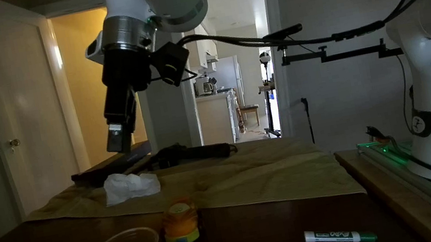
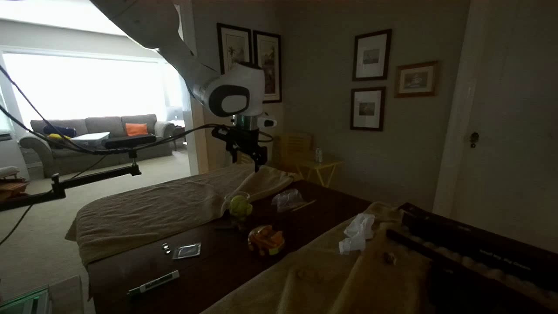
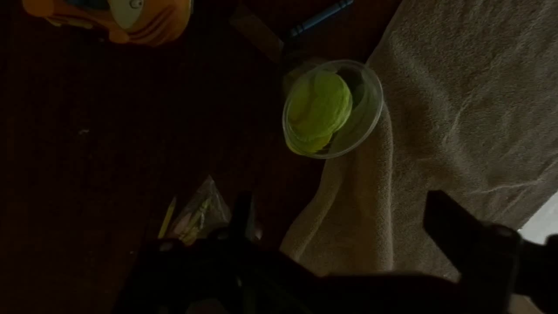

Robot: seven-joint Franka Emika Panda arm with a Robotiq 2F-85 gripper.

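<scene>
My gripper (image 1: pixel 119 142) is raised above the table and holds nothing. It also shows in an exterior view (image 2: pixel 247 163). In the wrist view its two dark fingers (image 3: pixel 340 198) are wide apart, with a beige towel (image 3: pixel 457 109) below them. A clear plastic cup (image 3: pixel 378 96) with a yellow-green ball (image 3: pixel 320 104) in it stands by the towel's edge, ahead of the fingers. A clear plastic bag (image 3: pixel 198 218) lies below the left finger, beside a thin yellow stick (image 3: pixel 167 217). An orange toy (image 3: pixel 152 22) is at the upper left. A blue stick (image 3: pixel 320 18) lies beyond the cup.
A green-and-white marker (image 1: pixel 340 236) lies near the robot's base. A silvery packet (image 2: pixel 187 250) lies near it. A crumpled white tissue (image 1: pixel 131 186) rests on a second towel (image 1: pixel 251 172). A dark box (image 2: pixel 479 248) and a black handled object (image 1: pixel 203 153) lie at that end.
</scene>
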